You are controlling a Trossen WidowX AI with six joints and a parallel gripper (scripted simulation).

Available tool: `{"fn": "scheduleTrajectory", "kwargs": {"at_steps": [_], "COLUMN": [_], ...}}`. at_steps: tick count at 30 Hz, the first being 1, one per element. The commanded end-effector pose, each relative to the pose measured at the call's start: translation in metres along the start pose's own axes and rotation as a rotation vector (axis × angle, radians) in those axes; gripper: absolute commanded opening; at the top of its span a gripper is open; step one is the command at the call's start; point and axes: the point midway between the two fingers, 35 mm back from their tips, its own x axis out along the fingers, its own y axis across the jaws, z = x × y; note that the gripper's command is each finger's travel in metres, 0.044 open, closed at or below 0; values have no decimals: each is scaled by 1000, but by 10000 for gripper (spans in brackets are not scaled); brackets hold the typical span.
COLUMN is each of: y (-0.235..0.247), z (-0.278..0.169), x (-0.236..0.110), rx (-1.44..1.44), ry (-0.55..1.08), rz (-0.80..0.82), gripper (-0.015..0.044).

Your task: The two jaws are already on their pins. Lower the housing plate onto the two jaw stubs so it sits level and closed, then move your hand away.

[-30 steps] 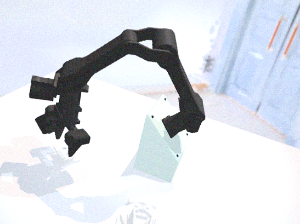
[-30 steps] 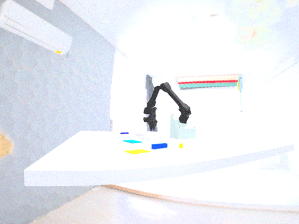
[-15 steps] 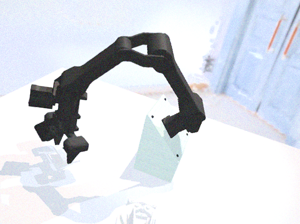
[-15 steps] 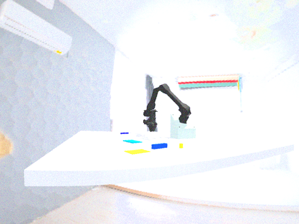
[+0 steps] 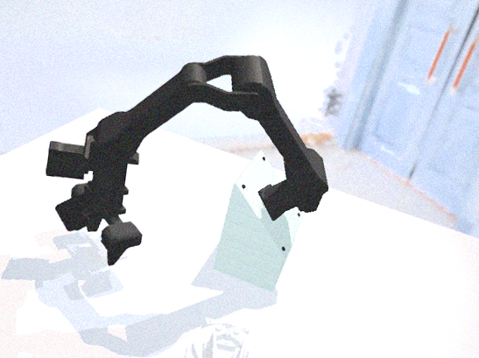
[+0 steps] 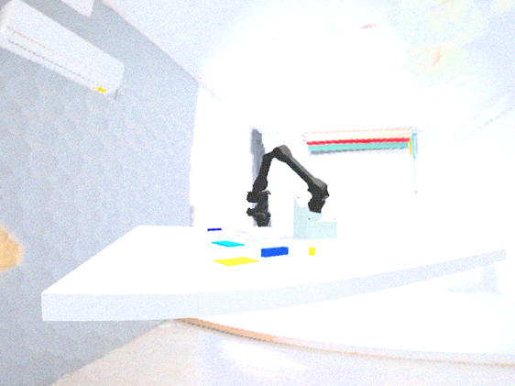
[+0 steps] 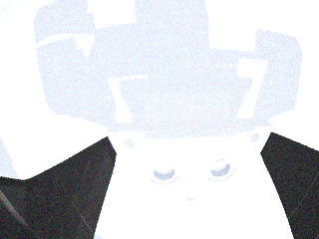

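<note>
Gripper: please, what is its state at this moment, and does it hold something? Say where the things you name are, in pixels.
Gripper (image 5: 101, 247) (image 6: 260, 224) (image 7: 190, 139): open, holding nothing; the white plate (image 7: 189, 186) lies between its fingers in the wrist view, ungripped.

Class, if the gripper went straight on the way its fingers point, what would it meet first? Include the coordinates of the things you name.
Probably the white plate with two round holes (image 7: 191, 184), lying between the open gripper's (image 5: 103, 245) (image 7: 189, 144) fingers in the wrist view; its distance is unclear.

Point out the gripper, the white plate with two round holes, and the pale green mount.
gripper (image 5: 101, 243) (image 6: 260, 222) (image 7: 190, 139): all views, midway between fingertips
white plate (image 7: 191, 186): wrist view, face below the holes
pale green mount (image 5: 249, 246) (image 6: 304, 226): top and exterior views, side wall
</note>
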Motion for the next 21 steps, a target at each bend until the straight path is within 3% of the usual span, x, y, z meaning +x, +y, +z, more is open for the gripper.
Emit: {"fn": "scheduleTrajectory", "kwargs": {"at_steps": [1, 15, 21], "y": [1, 1, 0], "z": [0, 0, 0], "x": [1, 2, 1], "rx": [3, 3, 0], "ry": [-2, -2, 0], "rz": [5, 5, 0], "gripper": [440, 440, 400]}}
